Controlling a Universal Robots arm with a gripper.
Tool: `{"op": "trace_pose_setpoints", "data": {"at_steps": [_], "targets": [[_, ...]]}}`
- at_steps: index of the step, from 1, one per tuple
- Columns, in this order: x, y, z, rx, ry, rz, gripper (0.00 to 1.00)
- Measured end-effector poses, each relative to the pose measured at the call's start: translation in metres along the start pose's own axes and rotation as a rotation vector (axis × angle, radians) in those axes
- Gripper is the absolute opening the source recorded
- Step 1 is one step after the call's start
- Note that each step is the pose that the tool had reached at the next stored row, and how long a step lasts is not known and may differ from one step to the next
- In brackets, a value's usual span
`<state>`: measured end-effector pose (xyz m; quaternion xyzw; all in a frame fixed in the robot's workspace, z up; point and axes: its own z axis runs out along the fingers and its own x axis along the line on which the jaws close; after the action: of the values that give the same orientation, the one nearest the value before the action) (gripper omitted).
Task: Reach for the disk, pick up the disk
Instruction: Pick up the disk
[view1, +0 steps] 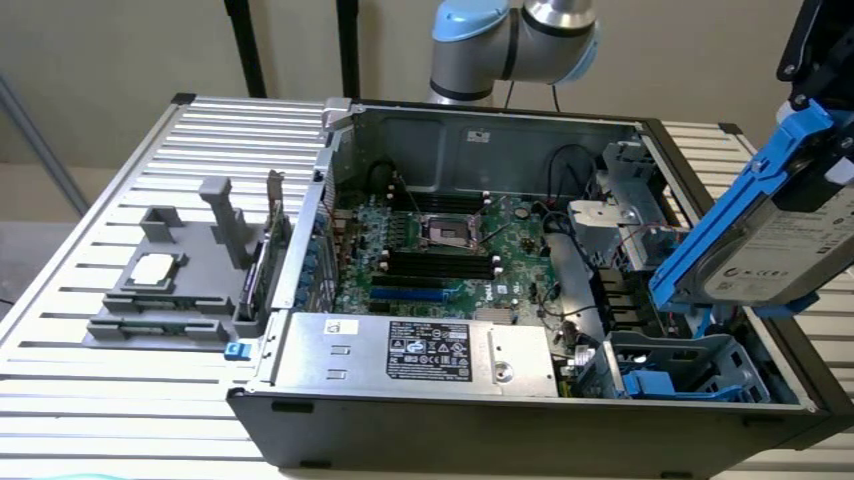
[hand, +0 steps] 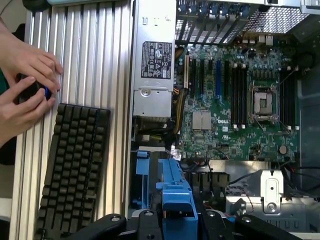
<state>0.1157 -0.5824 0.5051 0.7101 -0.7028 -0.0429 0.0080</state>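
An open computer case (view1: 534, 400) lies on a slatted metal table (view1: 120, 400), its green circuit board (view1: 441, 240) exposed at the centre of the exterior frame. The disk (view1: 781, 250), a silver-grey drive in a blue bracket, hangs tilted at the right edge of that frame, lifted clear above the blue-lined drive bay (view1: 687, 370) in the lower right. In the wrist view the gripper (hand: 176, 220) sits at the bottom centre, its black fingers (hand: 150, 222) pressed against either side of the blue bracket, pinching the disk. The silver power supply (view1: 414, 350) lies along the case's near wall; a black keyboard (hand: 72, 170) rests on the table at the lower left of the wrist frame, and a person's hands (hand: 25, 85) work at its upper left edge. Risks, as judged: the hold is on the plastic bracket alone, so the steeply tilted drive could pivot or slip out; a low edge could snag the loose cables (view1: 587, 330) beside the bay; the nearby hands call for caution.
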Motion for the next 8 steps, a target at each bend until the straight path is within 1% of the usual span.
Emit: {"op": "trace_pose_setpoints", "data": {"at_steps": [4,8], "targets": [[0.0000,-0.0005,0.0006,0.0039,-0.0014,0.019,0.33],[-0.0010,-0.0006,0.0011,0.0130,-0.0025,0.033,0.33]]}}
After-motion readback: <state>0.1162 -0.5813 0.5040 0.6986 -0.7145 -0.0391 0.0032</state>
